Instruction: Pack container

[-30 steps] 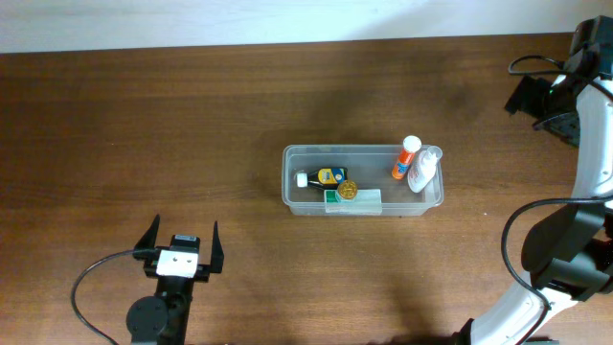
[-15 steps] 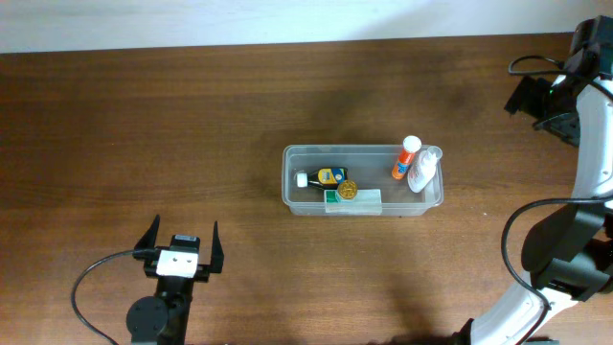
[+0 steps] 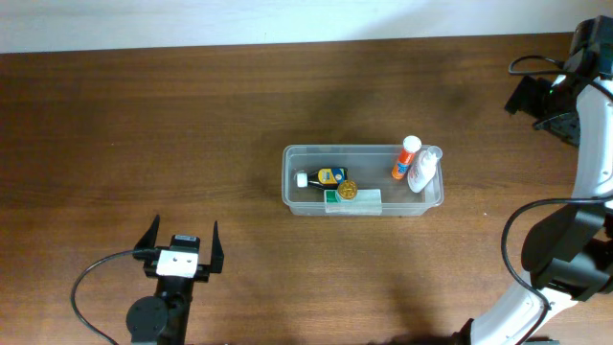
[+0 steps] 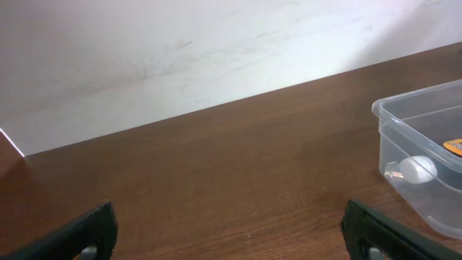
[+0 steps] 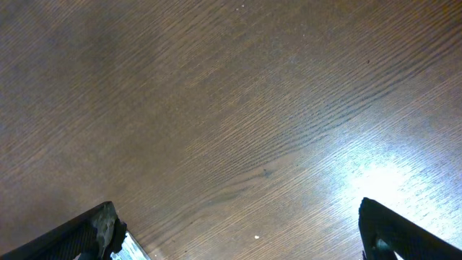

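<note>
The clear plastic container (image 3: 292, 196) sits at the table's centre. It holds an orange glue stick (image 3: 406, 157), a clear white bottle (image 3: 422, 170), a small yellow-blue bottle (image 3: 329, 176), a gold-capped item (image 3: 346, 190) and a green-white box (image 3: 356, 203). Its left corner shows in the left wrist view (image 4: 404, 115). My left gripper (image 3: 181, 238) is open and empty, front left of the container; it also shows in the left wrist view (image 4: 231, 235). My right gripper (image 5: 242, 231) is open and empty above bare wood; its arm (image 3: 575, 91) is at the far right.
A white wall (image 4: 180, 50) runs along the table's far edge. The right arm's forearm and cables (image 3: 556, 259) stand at the right edge. Bare brown wood surrounds the container on all sides.
</note>
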`<state>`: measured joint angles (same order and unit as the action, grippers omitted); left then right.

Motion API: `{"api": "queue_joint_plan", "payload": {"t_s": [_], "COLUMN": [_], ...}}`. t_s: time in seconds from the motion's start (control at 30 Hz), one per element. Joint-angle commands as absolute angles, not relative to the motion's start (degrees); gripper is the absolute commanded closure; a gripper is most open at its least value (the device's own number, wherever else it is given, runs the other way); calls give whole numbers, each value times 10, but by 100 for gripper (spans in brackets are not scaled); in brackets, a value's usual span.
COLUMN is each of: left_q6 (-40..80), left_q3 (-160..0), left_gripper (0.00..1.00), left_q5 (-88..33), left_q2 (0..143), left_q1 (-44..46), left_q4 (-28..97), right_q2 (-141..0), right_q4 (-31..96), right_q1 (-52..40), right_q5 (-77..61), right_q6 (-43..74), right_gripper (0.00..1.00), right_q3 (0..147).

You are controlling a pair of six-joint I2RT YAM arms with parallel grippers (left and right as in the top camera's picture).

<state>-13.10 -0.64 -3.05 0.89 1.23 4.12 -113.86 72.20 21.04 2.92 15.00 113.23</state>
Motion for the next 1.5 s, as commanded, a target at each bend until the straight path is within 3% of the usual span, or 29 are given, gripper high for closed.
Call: {"api": "queue_joint_plan", "payload": {"t_s": [0.0,0.53,1.0,1.2,1.47], "left_q6": [-134,-134,-134,-134,-134], "left_q3": [-8,-8,-8,-8,-8], "left_gripper": [1,1,1,1,1], "left_q5": [-43,-43,-43,-43,-43], "left_q2": [3,3,3,3,3], "left_q1": [15,15,15,15,15], "left_q4": [48,48,48,48,48], "right_q2": [-1143,-1119,-928,-815,-602], "right_q4": [722,726,739,657,425], "right_q1": [214,212,127,127,101], "right_q5": [32,37,124,119,45], "right_q6": [153,152,152,151,151], "right_gripper": [2,2,2,2,2], "right_q3": [1131,1131,1113,953,648]}}
